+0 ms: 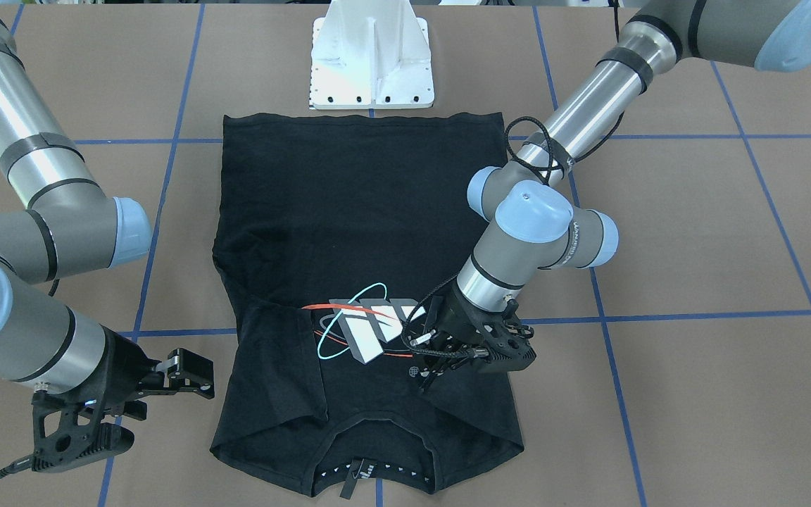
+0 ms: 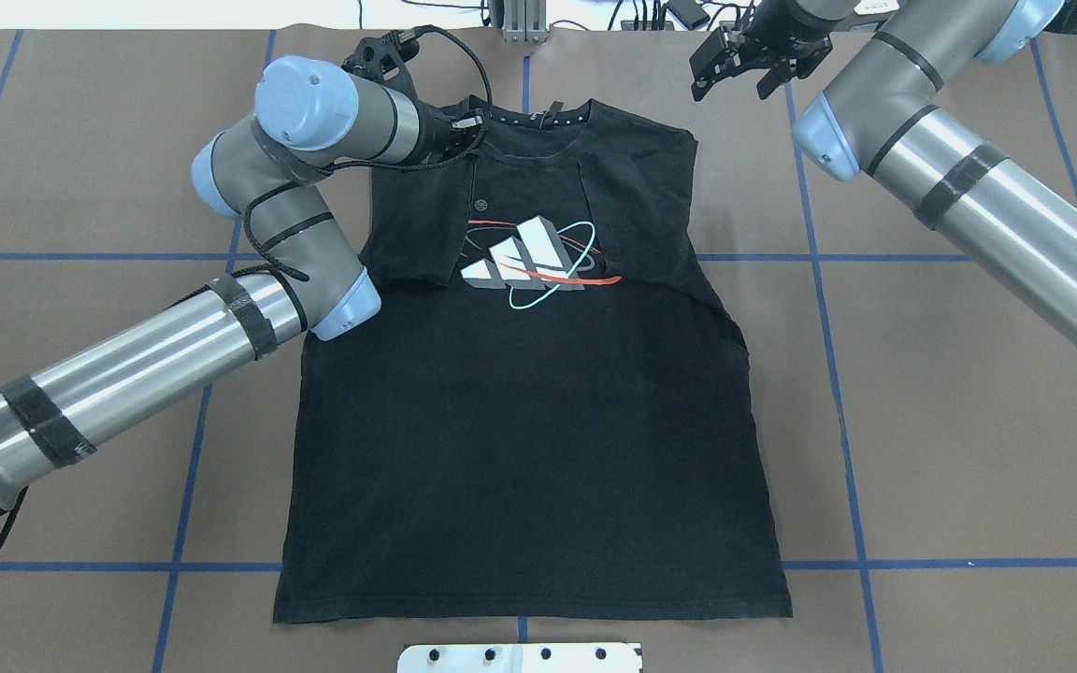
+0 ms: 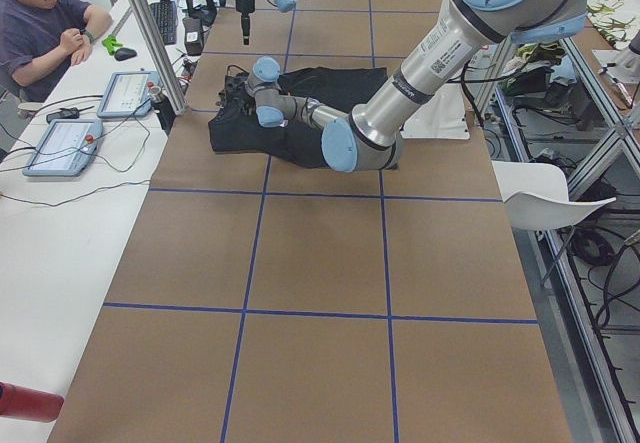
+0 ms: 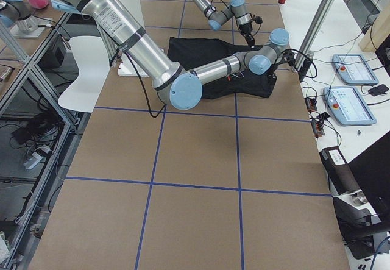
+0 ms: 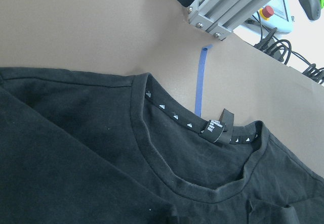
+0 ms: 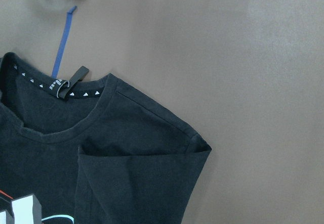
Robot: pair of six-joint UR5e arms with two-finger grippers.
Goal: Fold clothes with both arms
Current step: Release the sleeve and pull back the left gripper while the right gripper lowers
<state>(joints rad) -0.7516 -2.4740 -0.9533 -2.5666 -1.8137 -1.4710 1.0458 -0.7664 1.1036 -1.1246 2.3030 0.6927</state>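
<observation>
The black T-shirt [image 2: 520, 421] lies flat on the brown table with its chest graphic [image 2: 534, 262] facing up. Both sleeves are folded inward over the chest. The collar [image 5: 202, 128] points away from the robot. My left gripper [image 1: 425, 366] holds the edge of the folded sleeve beside the graphic [image 1: 363, 327]. Its fingers are black against the black cloth, and they are shut. My right gripper [image 2: 735, 70] hangs open and holds nothing, off the shirt, over bare table beside the far shoulder [image 6: 192, 143].
The white pedestal mount [image 1: 372, 63] stands just past the shirt's hem. Blue tape lines [image 2: 828, 327] cross the table. An aluminium frame post [image 5: 228, 11] rises beyond the collar. A person [image 3: 45, 23] sits at a side desk with tablets [image 3: 62, 146].
</observation>
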